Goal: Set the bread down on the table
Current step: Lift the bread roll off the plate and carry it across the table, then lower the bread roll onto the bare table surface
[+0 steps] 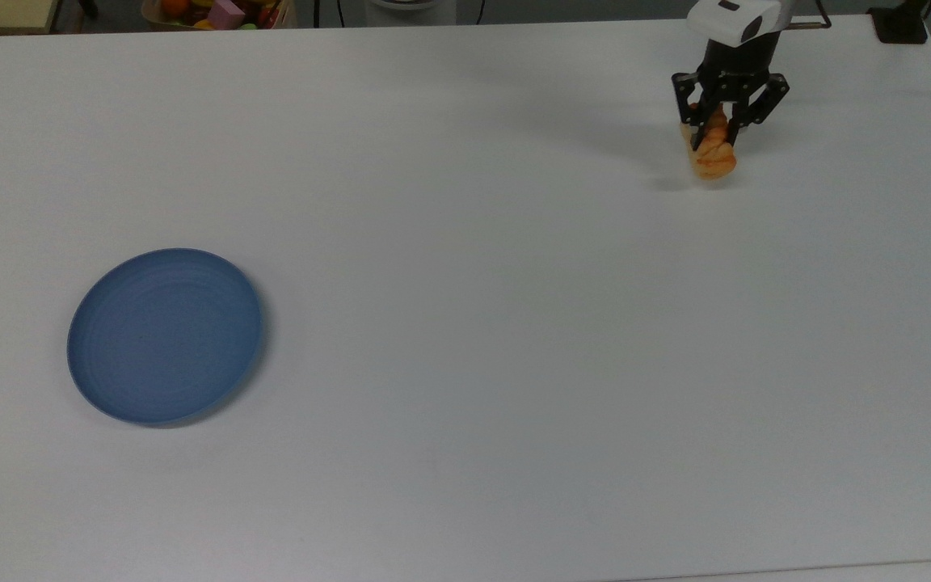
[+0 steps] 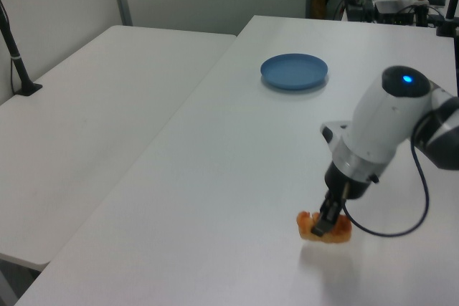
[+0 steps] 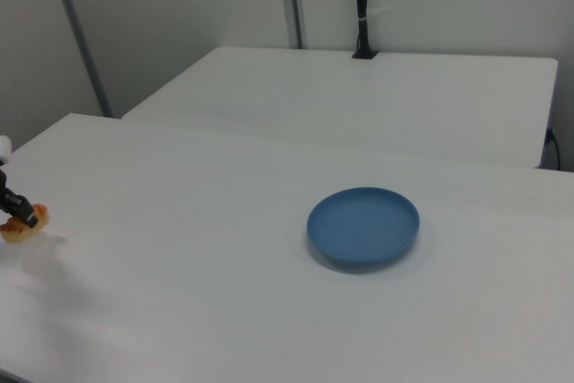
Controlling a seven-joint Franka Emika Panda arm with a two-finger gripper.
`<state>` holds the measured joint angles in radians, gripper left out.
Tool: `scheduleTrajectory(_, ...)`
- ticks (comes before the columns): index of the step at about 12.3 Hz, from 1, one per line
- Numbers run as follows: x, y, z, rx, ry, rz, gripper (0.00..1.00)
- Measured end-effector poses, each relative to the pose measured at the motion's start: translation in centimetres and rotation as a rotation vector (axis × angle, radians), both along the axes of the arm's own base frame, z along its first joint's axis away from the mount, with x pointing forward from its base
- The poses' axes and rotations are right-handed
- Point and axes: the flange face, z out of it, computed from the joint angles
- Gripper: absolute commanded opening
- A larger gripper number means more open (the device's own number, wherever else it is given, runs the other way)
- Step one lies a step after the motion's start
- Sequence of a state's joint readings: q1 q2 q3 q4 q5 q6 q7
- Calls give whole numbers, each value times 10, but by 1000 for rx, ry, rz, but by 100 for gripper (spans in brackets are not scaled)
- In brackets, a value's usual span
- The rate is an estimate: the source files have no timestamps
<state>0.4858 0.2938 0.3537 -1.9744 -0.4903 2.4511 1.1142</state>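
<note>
The gripper (image 1: 714,139) is holding the bread (image 1: 713,155), its fingers pinching the roll across its middle, low over the tabletop (image 1: 465,339) near the top view's upper right corner and well apart from the blue plate (image 1: 165,336). The bread is probably light and soft, so a gentle grip across its narrow middle should suit it best.

No text, label, brand, number or sign can be read anywhere in these views.
</note>
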Motion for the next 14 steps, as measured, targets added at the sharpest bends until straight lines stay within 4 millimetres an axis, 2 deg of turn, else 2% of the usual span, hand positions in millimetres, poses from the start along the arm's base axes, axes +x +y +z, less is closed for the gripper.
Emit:
scheduleTrajectory(4,-36,35,-27,-15,-43,-14,41)
scheduleTrajectory(6,-42,47,-36,-6,-62,-35,42)
scheduleTrajectory(7,-42,54,-39,0,-66,-38,48)
scheduleTrajectory(8,-42,61,-41,8,-72,-39,49)
scheduleTrajectory(9,-42,65,-41,13,-78,-40,54)
scheduleTrajectory(10,-43,68,-42,13,-82,-35,72)
scheduleTrajectory(11,-46,70,-42,13,-83,-29,100)
scheduleTrajectory(14,-51,75,-40,17,-86,-19,100)
